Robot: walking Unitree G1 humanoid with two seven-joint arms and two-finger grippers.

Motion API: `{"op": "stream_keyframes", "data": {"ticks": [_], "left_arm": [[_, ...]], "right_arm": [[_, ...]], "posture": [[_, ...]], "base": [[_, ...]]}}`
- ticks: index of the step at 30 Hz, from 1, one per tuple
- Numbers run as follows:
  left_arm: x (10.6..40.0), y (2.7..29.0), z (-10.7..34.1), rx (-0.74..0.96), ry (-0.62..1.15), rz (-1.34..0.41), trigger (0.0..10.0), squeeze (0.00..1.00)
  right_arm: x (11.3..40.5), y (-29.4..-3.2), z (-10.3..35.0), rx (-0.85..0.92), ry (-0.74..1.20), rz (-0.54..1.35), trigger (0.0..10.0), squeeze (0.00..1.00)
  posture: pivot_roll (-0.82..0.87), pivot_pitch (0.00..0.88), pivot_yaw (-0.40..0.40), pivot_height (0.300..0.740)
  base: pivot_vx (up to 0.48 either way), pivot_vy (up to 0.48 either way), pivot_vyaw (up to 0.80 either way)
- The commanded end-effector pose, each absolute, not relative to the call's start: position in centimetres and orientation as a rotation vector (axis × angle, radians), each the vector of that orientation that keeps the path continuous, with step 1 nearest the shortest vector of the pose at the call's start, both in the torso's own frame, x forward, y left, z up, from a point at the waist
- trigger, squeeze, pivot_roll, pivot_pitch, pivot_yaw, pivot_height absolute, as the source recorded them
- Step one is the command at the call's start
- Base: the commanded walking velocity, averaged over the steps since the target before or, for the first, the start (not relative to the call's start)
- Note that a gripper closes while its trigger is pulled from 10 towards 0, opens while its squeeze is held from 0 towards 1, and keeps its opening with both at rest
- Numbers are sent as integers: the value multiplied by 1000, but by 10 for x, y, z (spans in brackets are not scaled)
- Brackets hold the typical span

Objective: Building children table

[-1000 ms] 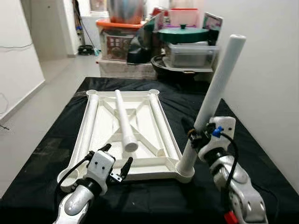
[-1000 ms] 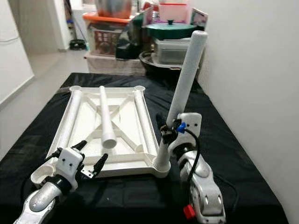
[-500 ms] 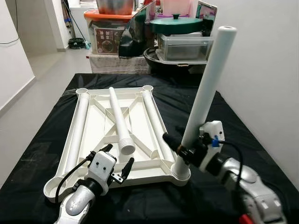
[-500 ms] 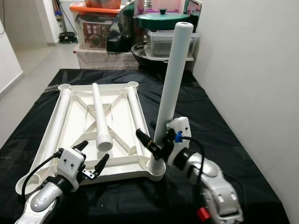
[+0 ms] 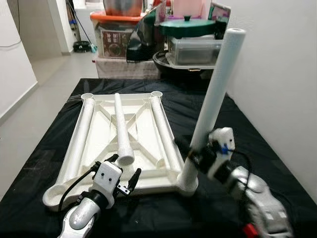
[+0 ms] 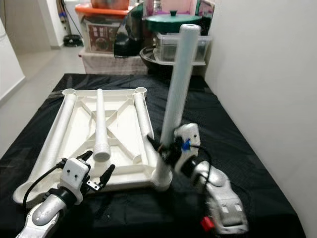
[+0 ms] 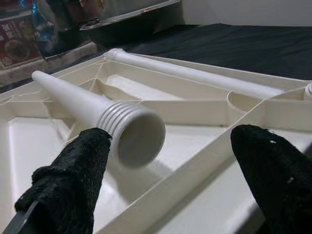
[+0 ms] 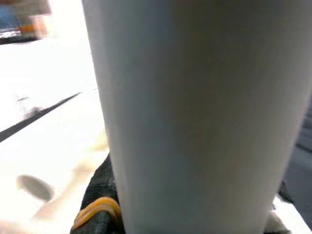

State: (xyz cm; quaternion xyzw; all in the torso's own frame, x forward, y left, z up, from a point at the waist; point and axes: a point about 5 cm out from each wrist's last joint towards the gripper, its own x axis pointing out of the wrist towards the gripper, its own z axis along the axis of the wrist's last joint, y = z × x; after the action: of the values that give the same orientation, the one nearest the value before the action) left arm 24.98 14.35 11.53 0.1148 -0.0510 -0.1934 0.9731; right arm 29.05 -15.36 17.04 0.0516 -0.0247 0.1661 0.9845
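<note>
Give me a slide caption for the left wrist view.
Open left gripper hovers at the tabletop's rim, facing a loose threaded leg.

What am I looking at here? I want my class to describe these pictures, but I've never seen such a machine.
This is a walking robot with two silver arms, each ending in two long black fingers. The two wide pictures come from cameras in its head, looking down at a black-covered table. The two close-ups come from cameras on its wrists. On the table lies a white child's tabletop, upside down, with loose white legs lying in it. The right gripper holds one leg standing upright in a corner socket, jaws shut around it. The left gripper hovers at the near edge, jaws open, holding nothing.
</note>
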Motion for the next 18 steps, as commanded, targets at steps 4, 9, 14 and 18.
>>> {"op": "stream_keyframes", "data": {"ticks": [4, 9, 14, 18], "left_arm": [[248, 144, 114, 237, -104, -393, 10000, 0], [249, 143, 114, 238, -102, -398, 10000, 0], [249, 142, 114, 237, -104, -401, 10000, 0], [249, 141, 114, 235, -105, -401, 10000, 0]], "right_arm": [[275, -147, 146, 63, 34, 242, 10000, 0], [262, -129, 151, 136, 3, 438, 10000, 1000], [261, -128, 159, 117, -5, 613, 10000, 0], [254, -135, 160, 70, 35, 817, 10000, 0]], "posture": [[70, 0, -57, 740], [63, 0, -53, 740], [62, 0, -53, 740], [68, 0, -60, 740]], "base": [[0, 0, 0], [0, 0, 0], [0, 0, 0], [0, 0, 0]]}}
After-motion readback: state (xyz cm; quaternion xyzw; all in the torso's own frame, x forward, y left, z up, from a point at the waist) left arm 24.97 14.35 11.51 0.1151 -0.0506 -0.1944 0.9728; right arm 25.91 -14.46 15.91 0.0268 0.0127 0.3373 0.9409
